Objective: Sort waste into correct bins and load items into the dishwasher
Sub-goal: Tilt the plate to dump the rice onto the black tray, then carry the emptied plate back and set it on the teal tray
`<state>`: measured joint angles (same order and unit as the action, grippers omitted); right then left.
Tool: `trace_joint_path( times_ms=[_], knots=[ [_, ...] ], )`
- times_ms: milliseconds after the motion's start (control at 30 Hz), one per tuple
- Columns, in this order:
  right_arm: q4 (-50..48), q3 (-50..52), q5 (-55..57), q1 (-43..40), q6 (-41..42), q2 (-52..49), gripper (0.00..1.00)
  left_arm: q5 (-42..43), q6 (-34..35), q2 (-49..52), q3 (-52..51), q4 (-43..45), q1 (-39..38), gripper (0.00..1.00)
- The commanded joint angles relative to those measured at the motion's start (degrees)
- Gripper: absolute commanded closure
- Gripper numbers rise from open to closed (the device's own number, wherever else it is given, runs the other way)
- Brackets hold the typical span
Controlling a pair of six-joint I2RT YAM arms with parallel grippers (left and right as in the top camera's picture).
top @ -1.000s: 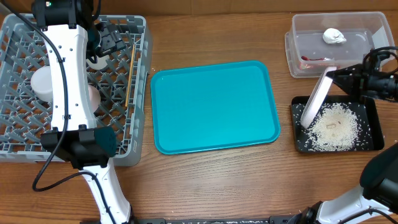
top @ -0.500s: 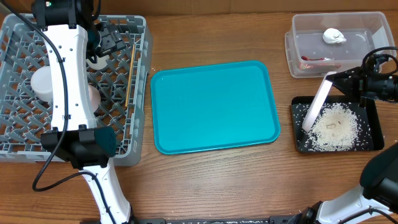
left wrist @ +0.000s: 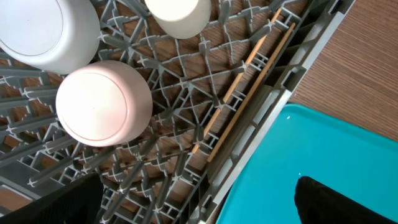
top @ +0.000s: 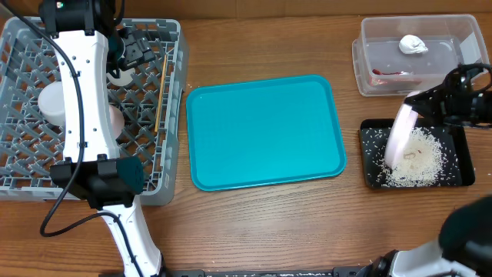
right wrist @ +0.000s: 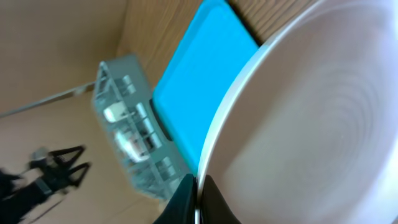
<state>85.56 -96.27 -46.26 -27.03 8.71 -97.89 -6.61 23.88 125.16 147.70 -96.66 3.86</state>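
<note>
Plate (top: pixel 400 137) tilts in right hand (top: pixel 424 100) over black tray (top: pixel 460 158).

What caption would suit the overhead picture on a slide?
Right end effector holds the white plate tilted over the black tray of rice bits; dishes sit in the grey rack.

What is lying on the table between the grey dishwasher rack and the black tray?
The teal tray lies between the rack and the black tray, seen in the overhead view.
</note>
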Motion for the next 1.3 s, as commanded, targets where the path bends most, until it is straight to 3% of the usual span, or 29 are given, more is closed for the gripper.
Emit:
trace_joint_path(
  times_ms=[0,300,433,600,900,1167,1267],
  knots=[
    [-0.72,-2.84,10.32,5.29,6.67,6.62,0.96,0.26,0.74,0.11,0.44,-0.07,-0.13,0.0],
    [-6.08,-2.32,33.44,36.09,19.3,9.38,0.96,0.26,0.74,0.11,0.44,-0.07,-0.13,0.0],
    [-10.69,-2.19,43.76,49.64,29.57,6.32,0.96,0.26,0.74,0.11,0.44,-0.07,-0.13,0.0],
    [-20.35,-2.19,47.52,63.58,33.57,-0.79,0.96,0.26,0.74,0.11,0.44,-0.07,-0.13,0.0],
    [-33.27,-2.21,54.27,75.78,36.76,-17.05,0.96,0.26,0.74,0.11,0.44,-0.07,-0.13,0.0],
    [-36.89,-2.25,54.16,80.52,36.72,-21.7,0.96,0.26,0.74,0.11,0.44,-0.07,-0.13,0.0],
    [-34.12,-4.59,54.14,81.0,36.72,-20.96,0.81,0.26,0.74,0.11,0.44,-0.07,-0.13,0.0]
  ],
)
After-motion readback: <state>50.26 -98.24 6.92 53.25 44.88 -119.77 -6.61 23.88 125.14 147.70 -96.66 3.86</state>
